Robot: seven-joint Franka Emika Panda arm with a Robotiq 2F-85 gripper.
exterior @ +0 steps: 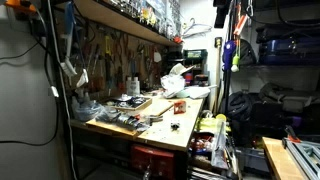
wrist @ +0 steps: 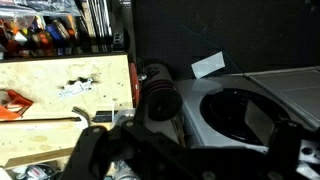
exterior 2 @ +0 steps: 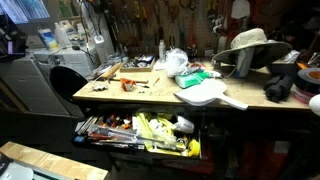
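Observation:
In the wrist view my gripper (wrist: 190,152) fills the bottom edge. Its two dark fingers stand wide apart with nothing between them. Just beyond it lies a black cylinder with red rings (wrist: 158,95), beside a grey machine housing with a round black opening (wrist: 240,110). A white paper slip (wrist: 208,64) lies on the dark surface behind. To the left is a wooden bench top (wrist: 60,85) with a red object (wrist: 12,102) on it. I cannot make out the arm in either exterior view.
A cluttered wooden workbench shows in both exterior views (exterior: 175,130) (exterior 2: 250,98), with tools hanging on the wall behind. An open drawer of tools (exterior 2: 140,132) juts out below. A straw hat (exterior 2: 250,42) and white plastic bags (exterior 2: 175,62) sit on top.

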